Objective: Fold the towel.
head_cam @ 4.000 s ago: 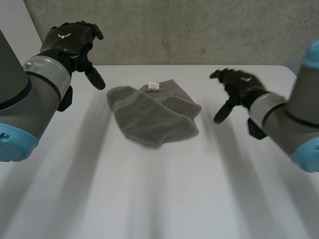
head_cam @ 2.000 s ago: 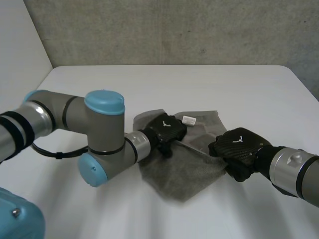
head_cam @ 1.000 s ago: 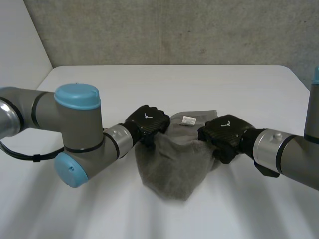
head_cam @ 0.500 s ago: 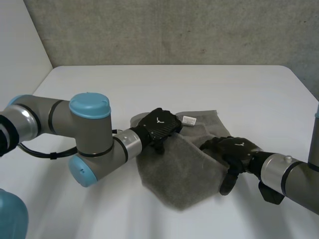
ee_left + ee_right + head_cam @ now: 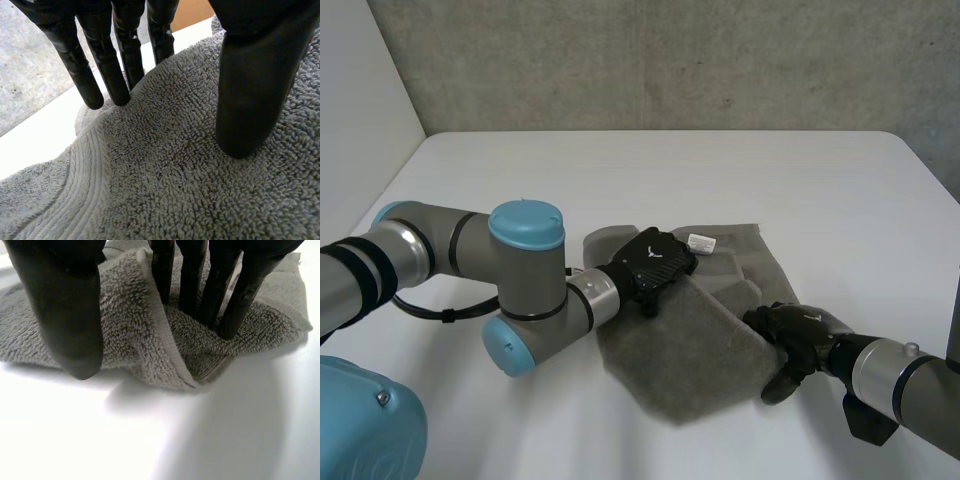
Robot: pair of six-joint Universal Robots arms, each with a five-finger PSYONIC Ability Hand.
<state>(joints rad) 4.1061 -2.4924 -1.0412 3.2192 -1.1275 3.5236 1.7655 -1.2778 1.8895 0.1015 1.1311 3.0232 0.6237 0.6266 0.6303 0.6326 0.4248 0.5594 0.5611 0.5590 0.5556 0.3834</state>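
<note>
Grey towel point(image 5: 695, 345) lies rumpled on the white bench point(image 5: 620, 170), centre of the head view and slightly right. It is partly doubled over, with a flap across its middle and one corner pointing toward the lower edge of the frame. A white label point(image 5: 700, 241) shows near its upper edge. Left hand point(image 5: 655, 262) sits palm down on the towel's upper-left part, just left of the label; left arm point(image 5: 525, 290) comes in from the left of the frame, elbow bent. In the left wrist view its fingers point(image 5: 85, 75) are straight and close together, tips down on the pile near the towel's edge. The thumb point(image 5: 247, 90) is straight too, set apart from them, tip pressing the cloth; nothing is pinched and the hand lies flat. Right hand point(image 5: 798, 332) is at the towel's right edge, lower right of the head view; right arm point(image 5: 905, 378) enters from the lower right corner. In the right wrist view its fingers are straight, tips on the towel just behind a raised hemmed fold. Its thumb is well apart from them on the other side of that fold, tip just above bare bench beside the towel's edge: a wide spread, not closed on the cloth. The hands are well apart, one on each side of the towel.
</note>
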